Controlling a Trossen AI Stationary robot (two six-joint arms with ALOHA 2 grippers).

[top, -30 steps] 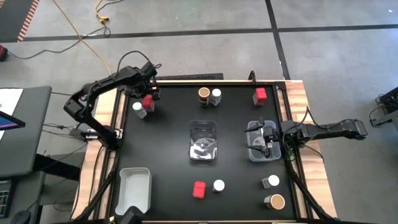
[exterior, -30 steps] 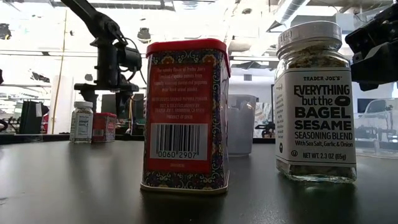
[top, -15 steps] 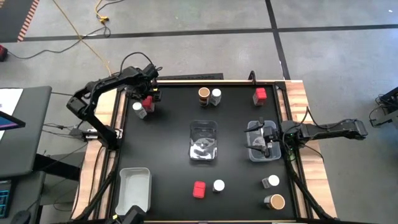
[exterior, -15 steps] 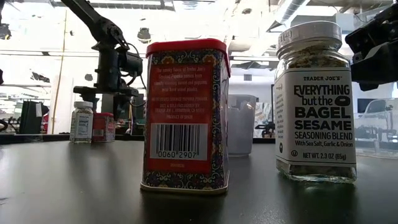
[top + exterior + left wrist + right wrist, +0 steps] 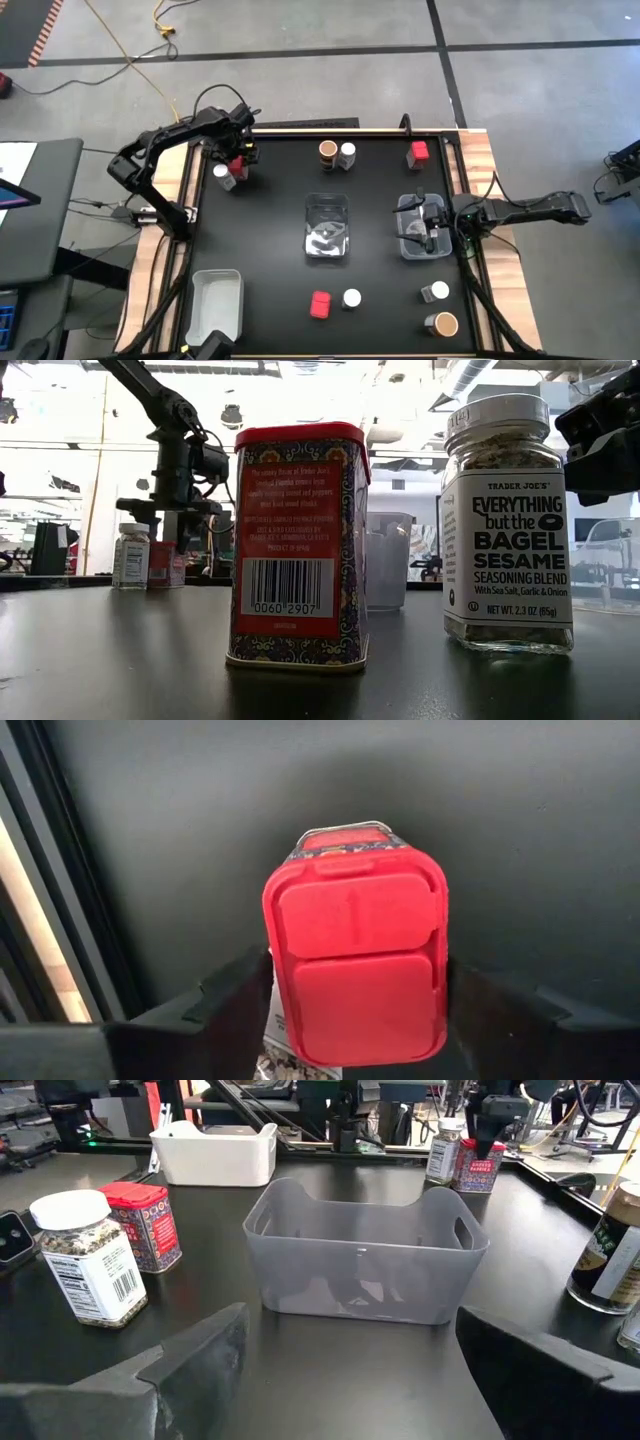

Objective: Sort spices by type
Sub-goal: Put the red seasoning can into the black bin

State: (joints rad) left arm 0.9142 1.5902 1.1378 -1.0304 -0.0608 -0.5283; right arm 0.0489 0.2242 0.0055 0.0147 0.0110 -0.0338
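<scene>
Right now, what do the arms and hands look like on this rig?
Both arms are dark, slender, jointed links with black cable looping off the left arm's wrist. The left hand and right hand each have two flat matte-black fingers, blunt and angular. No visible markings.

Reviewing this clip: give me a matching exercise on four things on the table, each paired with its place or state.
1. left pincer
2. right pincer
3. white bin
4. bagel seasoning jar

a. empty, at the table's near left corner
b. fingers either side of a red tin
c. open over a clear bin
d. beside a red tin with a barcode

Pairs: 1-b, 2-c, 3-a, 4-d
</scene>
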